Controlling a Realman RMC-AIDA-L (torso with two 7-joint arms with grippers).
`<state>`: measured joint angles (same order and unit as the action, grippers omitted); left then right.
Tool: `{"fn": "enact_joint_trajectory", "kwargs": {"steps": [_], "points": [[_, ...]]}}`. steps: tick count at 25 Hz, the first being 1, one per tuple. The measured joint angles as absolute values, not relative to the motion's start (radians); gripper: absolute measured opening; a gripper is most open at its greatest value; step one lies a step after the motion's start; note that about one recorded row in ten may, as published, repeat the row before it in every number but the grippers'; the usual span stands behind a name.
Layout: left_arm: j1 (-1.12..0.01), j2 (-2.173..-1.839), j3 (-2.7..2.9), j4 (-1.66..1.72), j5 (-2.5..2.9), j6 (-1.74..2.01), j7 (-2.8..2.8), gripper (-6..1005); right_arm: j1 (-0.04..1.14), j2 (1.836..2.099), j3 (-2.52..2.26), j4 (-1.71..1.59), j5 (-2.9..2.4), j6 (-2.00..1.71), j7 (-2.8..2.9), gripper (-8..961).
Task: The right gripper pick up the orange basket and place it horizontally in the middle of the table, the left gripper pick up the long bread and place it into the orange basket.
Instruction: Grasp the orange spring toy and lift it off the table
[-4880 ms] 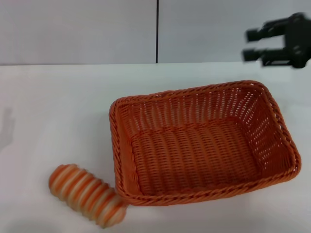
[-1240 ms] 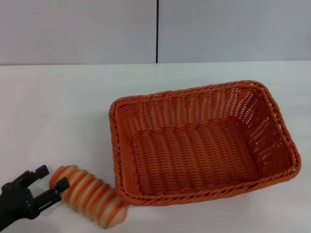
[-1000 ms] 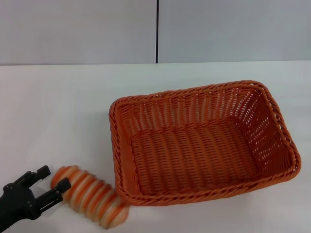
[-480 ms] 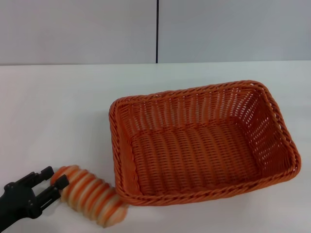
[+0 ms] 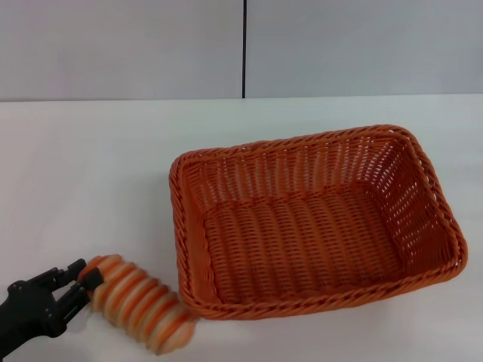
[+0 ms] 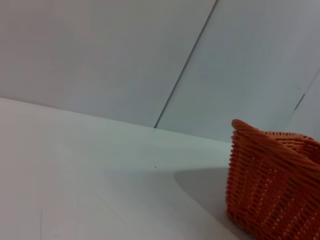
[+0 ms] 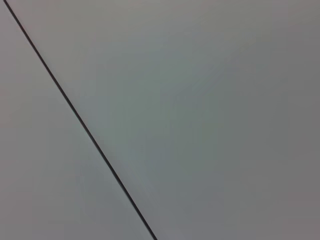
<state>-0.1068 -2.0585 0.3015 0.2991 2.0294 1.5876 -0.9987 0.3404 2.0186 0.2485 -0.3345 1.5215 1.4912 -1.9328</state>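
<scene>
The long bread (image 5: pixel 139 305), striped orange and cream, lies on the white table (image 5: pixel 90 166) near the front left, its right end against the orange basket's front left corner. The orange basket (image 5: pixel 313 226) stands lengthwise across the middle-right of the table with nothing in it; one corner of the orange basket (image 6: pixel 272 185) shows in the left wrist view. My left gripper (image 5: pixel 83 272) reaches in from the lower left. Its fingers stand a little apart at the bread's left end, one fingertip (image 5: pixel 92 277) overlapping that end. The right gripper is out of view.
A grey wall (image 5: pixel 121 45) with a dark vertical seam (image 5: pixel 244 45) rises behind the table's far edge. The right wrist view holds only that wall and seam. Bare tabletop lies left of and behind the basket.
The right gripper, at the upper right 4.9 s ago, has left the view. My left gripper came in from the lower left and crept right onto the bread's left end, its fingertips drawing closer together.
</scene>
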Motion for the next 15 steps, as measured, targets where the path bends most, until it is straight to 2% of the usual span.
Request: {"fn": "enact_joint_trajectory", "kwargs": {"steps": [2, 7, 9, 15], "points": [[-0.107, -2.059, 0.302, 0.299, 2.029, 1.589, -0.999, 376, 0.341, 2.019, 0.249, -0.334, 1.523, 1.491, -1.933, 511], [-0.108, -2.058, 0.304, 0.299, 2.029, 1.591, -1.008, 323, 0.341, 2.019, 0.25, -0.334, 1.526, 1.491, -1.933, 511], [-0.109, -2.058, 0.308, 0.299, 2.029, 1.591, -1.01, 271, 0.341, 2.019, 0.25, -0.334, 1.526, 1.491, -1.933, 511], [-0.114, -2.057, 0.326, 0.299, 2.029, 1.589, -1.012, 226, 0.343, 2.02, 0.25, -0.334, 1.529, 1.491, -1.933, 511]]}}
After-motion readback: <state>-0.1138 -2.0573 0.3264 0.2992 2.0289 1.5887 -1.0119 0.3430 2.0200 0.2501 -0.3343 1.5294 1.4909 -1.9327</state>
